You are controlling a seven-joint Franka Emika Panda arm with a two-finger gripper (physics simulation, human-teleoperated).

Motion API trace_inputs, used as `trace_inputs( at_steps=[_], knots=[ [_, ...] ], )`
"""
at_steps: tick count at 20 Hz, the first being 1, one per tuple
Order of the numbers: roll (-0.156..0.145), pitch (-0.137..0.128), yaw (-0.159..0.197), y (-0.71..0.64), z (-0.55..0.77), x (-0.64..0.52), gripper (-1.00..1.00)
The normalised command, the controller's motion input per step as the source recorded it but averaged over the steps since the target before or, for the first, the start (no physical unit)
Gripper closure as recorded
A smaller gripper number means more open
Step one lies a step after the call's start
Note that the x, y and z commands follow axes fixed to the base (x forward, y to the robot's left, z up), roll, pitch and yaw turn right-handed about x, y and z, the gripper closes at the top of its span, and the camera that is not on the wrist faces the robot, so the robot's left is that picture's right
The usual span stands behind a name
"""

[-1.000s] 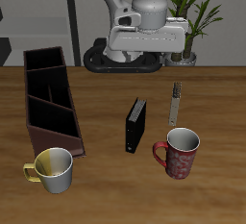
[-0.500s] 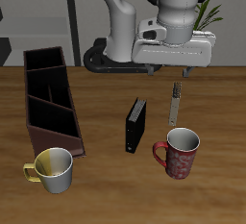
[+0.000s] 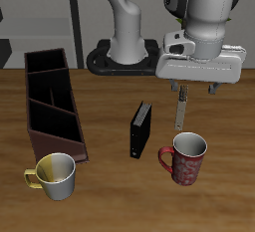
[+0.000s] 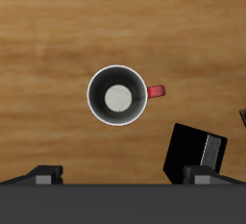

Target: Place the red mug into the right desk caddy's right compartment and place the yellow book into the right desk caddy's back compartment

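Note:
The red mug (image 3: 184, 159) stands upright near the table's front edge, its handle toward the black book. In the wrist view the red mug (image 4: 117, 95) shows from straight above, pale grey inside. My gripper (image 3: 194, 86) hangs open and empty above and a little behind the mug, well clear of it. In the wrist view the gripper (image 4: 123, 175) has its fingertips (image 4: 46, 174) wide apart. The thin yellow book (image 3: 181, 108) stands on edge just behind the mug, partly under the gripper. The desk caddy (image 3: 38, 134) lies front to back on the table, its sections empty.
A black book (image 3: 140, 128) stands on edge between the mug and the caddy; it also shows in the wrist view (image 4: 197, 153). A yellow-and-white mug (image 3: 56, 175) stands by the caddy's front end. The robot's base (image 3: 125, 57) is at the back.
The arm has swung from the back middle of the table over toward the red mug's side and come forward. The gripper now hangs over the yellow book and mug. Nothing on the table moved.

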Motion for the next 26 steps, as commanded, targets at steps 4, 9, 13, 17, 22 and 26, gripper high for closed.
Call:
trace_inputs(
  at_steps=[4, 9, 13, 17, 22, 26],
  knots=[
    [-0.030, 0.000, -0.012, 0.14, -0.17, 0.27, -1.00],
    [-0.025, -0.017, -0.085, 0.11, -0.12, 0.24, -1.00],
    [0.000, -0.004, -0.070, 0.07, -0.08, 0.11, -1.00],
    [-0.016, -0.010, -0.084, 0.12, -0.08, 0.14, -1.00],
    [-0.014, -0.005, -0.048, 0.07, -0.17, 0.15, -1.00],
    [-0.024, 0.005, -0.052, 0.01, -0.24, 0.26, -1.00]
  ],
)
